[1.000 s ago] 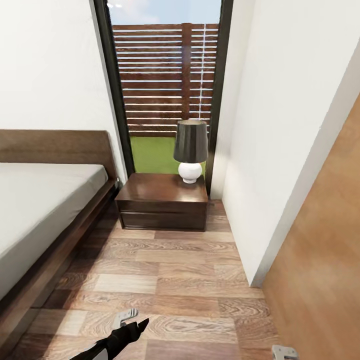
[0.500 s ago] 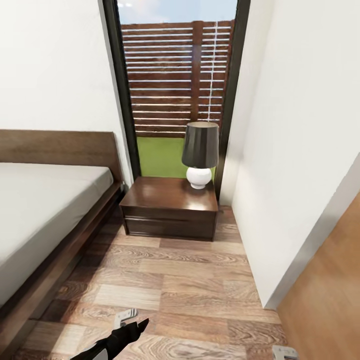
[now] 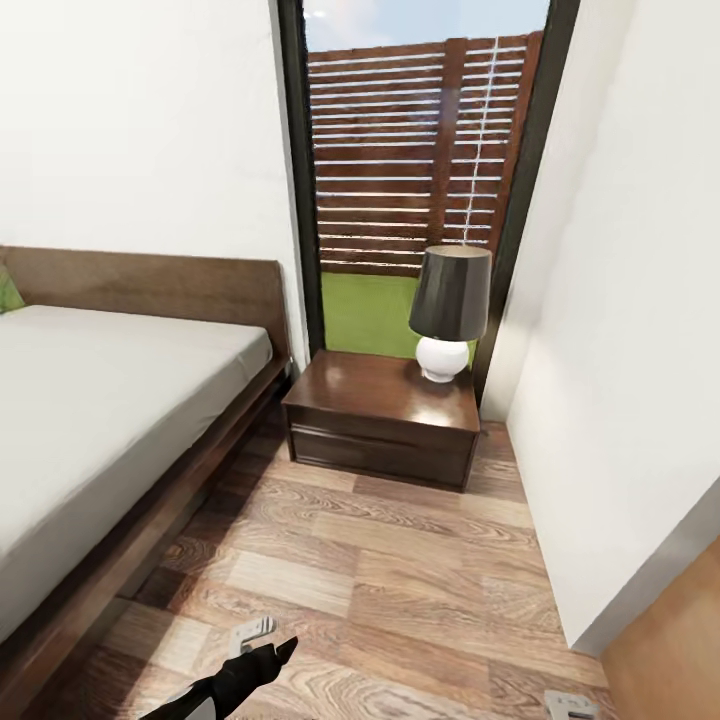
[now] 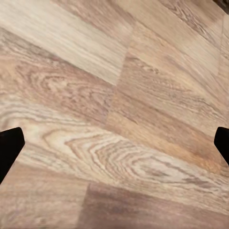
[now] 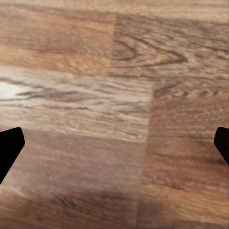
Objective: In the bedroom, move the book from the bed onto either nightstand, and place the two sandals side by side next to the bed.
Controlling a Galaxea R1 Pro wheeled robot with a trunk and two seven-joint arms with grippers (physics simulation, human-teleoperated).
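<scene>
The robot is standing in the bedroom on the wood-plank floor point(image 3: 400, 580), facing the corner where the bed point(image 3: 90, 420) is filling the left of the frame and the nightstand point(image 3: 385, 415) is sitting just right of centre, a narrow gap away from the bed frame's end below the tall glass door point(image 3: 420, 160). A dark-shaded lamp point(image 3: 450, 310) is taking up the right rear of the nightstand top, leaving the left and front of it bare. The left gripper point(image 4: 114, 143) is hanging over bare planks at the lower left of the head view with its black fingertips point(image 4: 9, 145) spread wide and nothing between them; the right gripper point(image 5: 114, 143) is likewise splayed and carrying nothing over the floor. The visible stretch of mattress is lying bare, and no book or sandals are appearing here, so I judge the step in hand is searching. Doing it well is likely a matter of turning toward the left of the frame to sweep the rest of the bed, keeping both arms low and tucked while moving, and remembering the bare side of the nightstand as the drop spot, away from the lamp.
</scene>
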